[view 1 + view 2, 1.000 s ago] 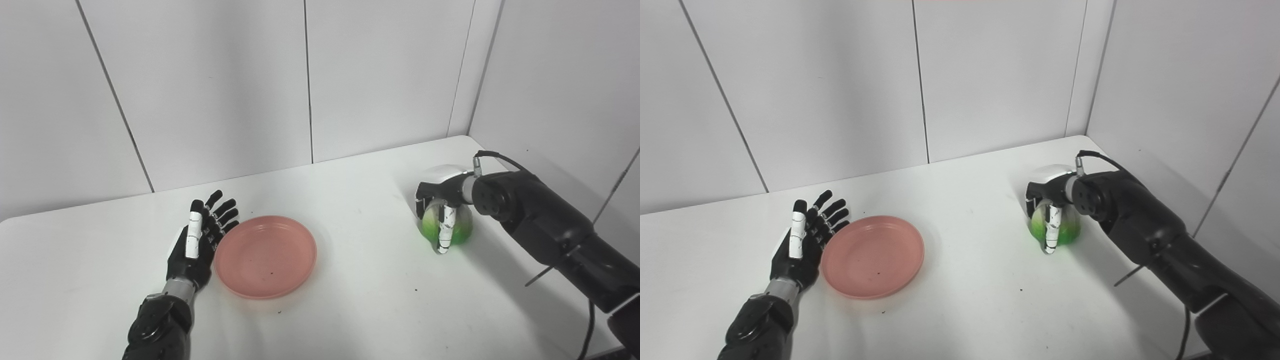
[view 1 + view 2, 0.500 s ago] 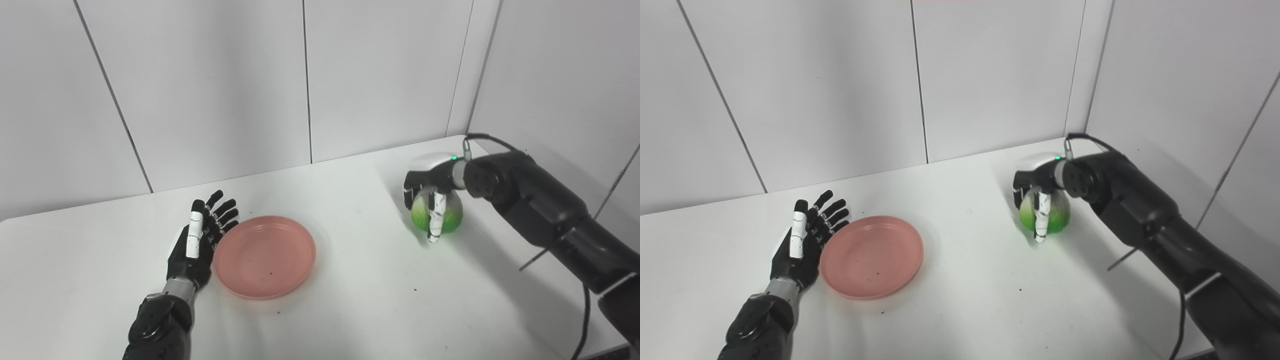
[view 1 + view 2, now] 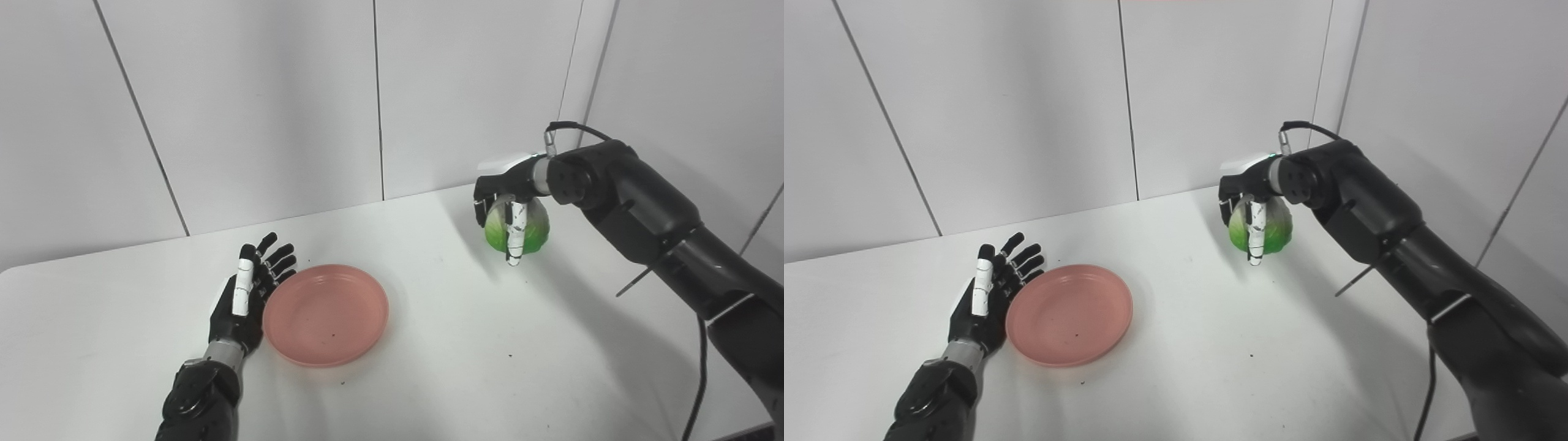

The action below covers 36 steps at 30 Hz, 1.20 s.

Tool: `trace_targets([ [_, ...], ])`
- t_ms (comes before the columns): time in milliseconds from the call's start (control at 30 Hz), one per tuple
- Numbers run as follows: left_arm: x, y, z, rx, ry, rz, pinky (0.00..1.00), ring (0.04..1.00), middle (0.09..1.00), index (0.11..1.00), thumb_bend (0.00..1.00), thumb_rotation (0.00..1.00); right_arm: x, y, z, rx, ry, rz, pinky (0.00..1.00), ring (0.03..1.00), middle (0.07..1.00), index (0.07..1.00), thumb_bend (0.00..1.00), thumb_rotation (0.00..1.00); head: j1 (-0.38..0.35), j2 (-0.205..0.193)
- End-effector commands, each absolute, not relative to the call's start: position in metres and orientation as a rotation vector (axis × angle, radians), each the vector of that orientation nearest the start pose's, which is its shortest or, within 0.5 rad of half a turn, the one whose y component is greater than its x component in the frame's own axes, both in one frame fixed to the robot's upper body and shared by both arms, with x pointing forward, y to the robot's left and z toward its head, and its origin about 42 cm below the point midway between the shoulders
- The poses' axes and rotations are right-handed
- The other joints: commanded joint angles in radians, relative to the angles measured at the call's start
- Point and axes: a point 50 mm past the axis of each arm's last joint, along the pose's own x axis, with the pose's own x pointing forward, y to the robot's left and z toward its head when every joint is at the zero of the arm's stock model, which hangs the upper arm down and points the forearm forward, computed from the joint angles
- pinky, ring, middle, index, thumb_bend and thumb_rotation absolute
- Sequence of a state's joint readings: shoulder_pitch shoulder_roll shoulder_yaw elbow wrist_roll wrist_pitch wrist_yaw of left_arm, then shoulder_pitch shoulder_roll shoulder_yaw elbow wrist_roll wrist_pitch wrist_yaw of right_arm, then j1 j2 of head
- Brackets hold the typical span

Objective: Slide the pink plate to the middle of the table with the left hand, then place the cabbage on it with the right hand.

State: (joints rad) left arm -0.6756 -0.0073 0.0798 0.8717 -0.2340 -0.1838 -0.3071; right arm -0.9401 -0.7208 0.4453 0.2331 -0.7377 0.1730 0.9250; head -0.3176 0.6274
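Observation:
The pink plate (image 3: 325, 313) lies flat on the white table, a little left of its middle. My left hand (image 3: 248, 300) rests open on edge against the plate's left rim, fingers spread and pointing away from me. A round green cabbage (image 3: 528, 231) hangs in the air above the table's right rear part. My right hand (image 3: 509, 202) is shut on the cabbage from above, fingers wrapped down its front. Its shadow falls on the table below. In the right eye view the same cabbage (image 3: 1269, 228) hangs to the right of the plate (image 3: 1069, 313).
The white table (image 3: 465, 361) is bordered by grey panelled walls at the back and on the right. Its right edge runs under my right forearm (image 3: 661, 236). A few small dark specks lie on the table near the plate.
My right hand has lifted the cabbage off the table and carried it up and leftward. The left hand has shifted very slightly; the plate has stayed in place.

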Motion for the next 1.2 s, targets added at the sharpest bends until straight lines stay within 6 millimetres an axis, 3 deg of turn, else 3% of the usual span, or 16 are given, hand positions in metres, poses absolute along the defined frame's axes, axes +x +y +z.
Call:
trace_targets([
  [0,0.472,0.145,0.119,-0.223,0.052,-0.361,0.85,0.869,0.846,0.899,0.94,0.91,0.490,-0.295,0.419,-1.691,0.100,0.473,0.43,0.431,0.543,0.491,0.52,0.00,0.012,0.001],
  [100,0.472,0.142,0.120,-0.224,0.055,-0.367,0.84,0.867,0.842,0.899,0.94,0.91,0.491,-0.277,0.424,-1.689,0.054,0.500,0.38,0.419,0.530,0.506,0.52,0.00,0.041,0.001],
  [300,0.470,0.133,0.120,-0.229,0.058,-0.364,0.84,0.866,0.839,0.892,0.94,0.89,0.488,-0.248,0.431,-1.704,-0.021,0.535,0.46,0.433,0.531,0.493,0.52,0.00,0.111,-0.003],
  [467,0.468,0.124,0.120,-0.222,0.048,-0.364,0.83,0.860,0.832,0.887,0.91,0.90,0.485,-0.219,0.439,-1.669,-0.098,0.565,0.38,0.421,0.515,0.509,0.52,0.00,0.166,-0.007],
  [867,0.464,0.107,0.120,-0.233,0.050,-0.339,0.79,0.821,0.789,0.858,0.94,0.86,0.479,-0.163,0.439,-1.673,-0.234,0.653,0.48,0.442,0.541,0.480,0.52,0.00,0.269,-0.020],
  [1000,0.462,0.103,0.119,-0.230,0.045,-0.337,0.77,0.825,0.795,0.854,0.94,0.86,0.479,-0.144,0.433,-1.648,-0.270,0.691,0.41,0.422,0.502,0.524,0.52,0.00,0.295,-0.024],
  [1033,0.462,0.102,0.118,-0.230,0.044,-0.337,0.77,0.823,0.794,0.856,0.95,0.87,0.479,-0.140,0.431,-1.637,-0.280,0.701,0.36,0.402,0.486,0.544,0.51,0.00,0.295,-0.024],
  [1167,0.460,0.098,0.116,-0.245,0.044,-0.337,0.78,0.822,0.787,0.859,0.94,0.86,0.477,-0.128,0.426,-1.610,-0.303,0.725,0.36,0.406,0.491,0.537,0.52,0.00,0.326,-0.027],
])
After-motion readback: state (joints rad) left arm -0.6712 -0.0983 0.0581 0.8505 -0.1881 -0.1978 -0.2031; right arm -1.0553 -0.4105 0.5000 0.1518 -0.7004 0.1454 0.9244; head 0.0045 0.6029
